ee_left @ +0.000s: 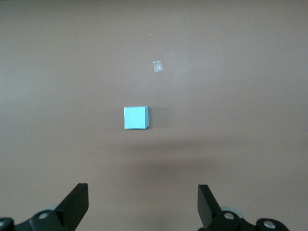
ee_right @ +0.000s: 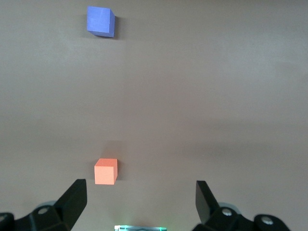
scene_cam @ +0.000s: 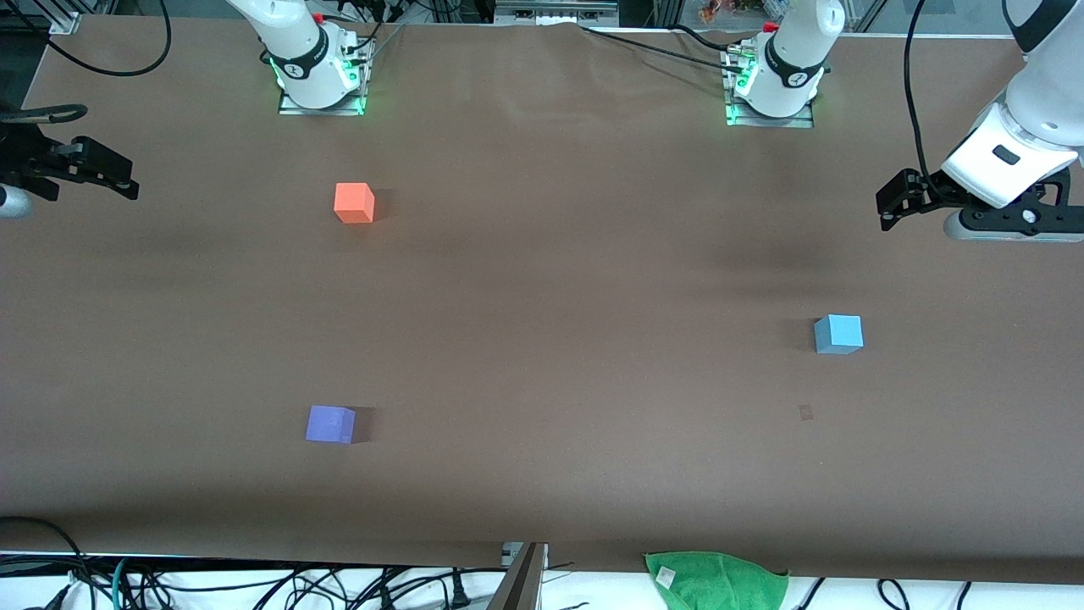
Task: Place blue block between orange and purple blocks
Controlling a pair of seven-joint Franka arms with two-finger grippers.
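The blue block (scene_cam: 838, 334) sits on the brown table toward the left arm's end; it also shows in the left wrist view (ee_left: 135, 118). The orange block (scene_cam: 354, 203) and the purple block (scene_cam: 330, 424) sit toward the right arm's end, the purple one nearer to the front camera. Both show in the right wrist view, orange (ee_right: 106, 171) and purple (ee_right: 100, 21). My left gripper (scene_cam: 891, 203) hangs open and empty over the table's end, apart from the blue block; its jaws frame bare table (ee_left: 143, 204). My right gripper (scene_cam: 118, 178) hangs open and empty over the other end (ee_right: 141, 202).
A green cloth (scene_cam: 716, 580) lies at the table's edge nearest the front camera. A small tape mark (scene_cam: 805, 412) sits on the table near the blue block (ee_left: 157, 66). The arm bases (scene_cam: 320, 76) (scene_cam: 772, 85) stand along the edge farthest from the camera.
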